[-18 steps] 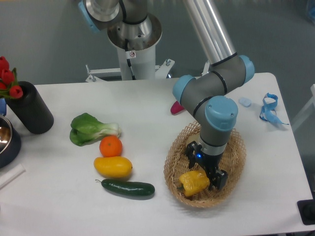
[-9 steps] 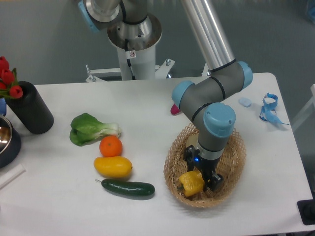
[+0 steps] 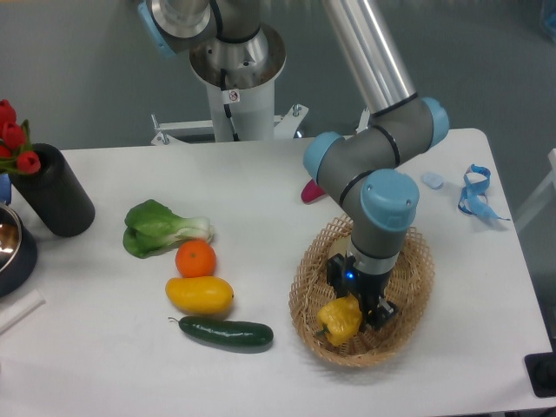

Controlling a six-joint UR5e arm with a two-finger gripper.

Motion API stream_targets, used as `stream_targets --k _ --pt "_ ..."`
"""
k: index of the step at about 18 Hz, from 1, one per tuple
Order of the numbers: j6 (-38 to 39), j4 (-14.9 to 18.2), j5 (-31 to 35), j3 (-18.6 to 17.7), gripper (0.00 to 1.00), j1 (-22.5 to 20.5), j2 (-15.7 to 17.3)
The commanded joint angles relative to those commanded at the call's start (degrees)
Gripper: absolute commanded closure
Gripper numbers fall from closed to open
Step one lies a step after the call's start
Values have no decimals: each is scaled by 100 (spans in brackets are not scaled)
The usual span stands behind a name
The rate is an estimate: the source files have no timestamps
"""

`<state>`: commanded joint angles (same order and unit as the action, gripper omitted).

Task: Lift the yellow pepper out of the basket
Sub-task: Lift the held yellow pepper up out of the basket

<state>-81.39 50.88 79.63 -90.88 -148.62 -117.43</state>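
Since a second ago, the gripper (image 3: pixel 356 311) has narrowed its fingers around the pepper (image 3: pixel 340 320), which shifted slightly and now sits clamped inside the basket (image 3: pixel 306 274). Left of the basket lie a mango (image 3: pixel 200 294), orange (image 3: pixel 195 258) and cucumber (image 3: pixel 226 332).

This looks like a robotics lab, not a kitchen: a grey-and-blue arm (image 3: pixel 373 165) is bolted on a white pedestal (image 3: pixel 234 95) behind a plain white table (image 3: pixel 261 191), with a bare grey floor around it. The food on the table looks like props, a cucumber (image 3: pixel 226 333), an orange (image 3: pixel 195 258), and a black vase (image 3: pixel 52 191) of tulips at the edge.
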Motion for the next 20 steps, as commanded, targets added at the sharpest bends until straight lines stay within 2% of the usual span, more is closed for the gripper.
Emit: stream_targets --k 2,6,13,18,20 --pt "0 115 79 -9 69 -53 185" --pt "17 142 1019 9 70 -106 265" --pt "272 168 1116 35 70 -667 326" --pt "237 528 1151 228 70 -976 397" --pt "211 538 1143 307 70 -1064 370"
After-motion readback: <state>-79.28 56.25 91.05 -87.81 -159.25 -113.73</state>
